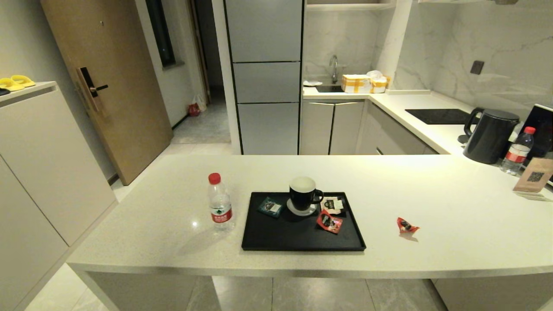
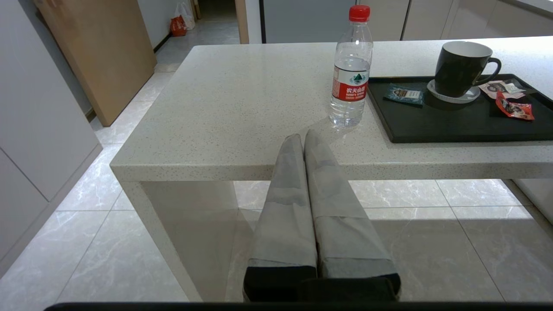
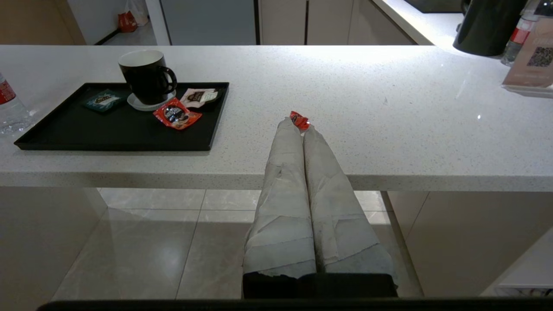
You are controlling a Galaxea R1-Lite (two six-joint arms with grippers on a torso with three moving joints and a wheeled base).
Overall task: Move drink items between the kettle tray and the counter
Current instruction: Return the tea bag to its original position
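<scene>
The clear water bottle (image 1: pixel 220 203) with red cap and label stands upright on the pale counter (image 1: pixel 453 207), just left of the black tray (image 1: pixel 302 242). One red sachet (image 1: pixel 329 222) lies on the tray beside the black mug (image 1: pixel 303 195). A second red sachet (image 1: pixel 406 225) lies on the counter right of the tray. Neither gripper shows in the head view. My left gripper (image 2: pixel 303 137) is shut and empty, held before the counter's front edge, short of the bottle (image 2: pixel 350 73). My right gripper (image 3: pixel 298 125) is shut and empty, its tips just short of the counter sachet (image 3: pixel 299 120).
A dark teal packet (image 1: pixel 270 207) and a white packet (image 1: pixel 332 204) also lie on the tray. At the far right stand a black kettle (image 1: pixel 490 134), another water bottle (image 1: pixel 517 151) and a brown QR card (image 1: pixel 534 175). A black hob (image 1: pixel 438 115) is set into the side counter.
</scene>
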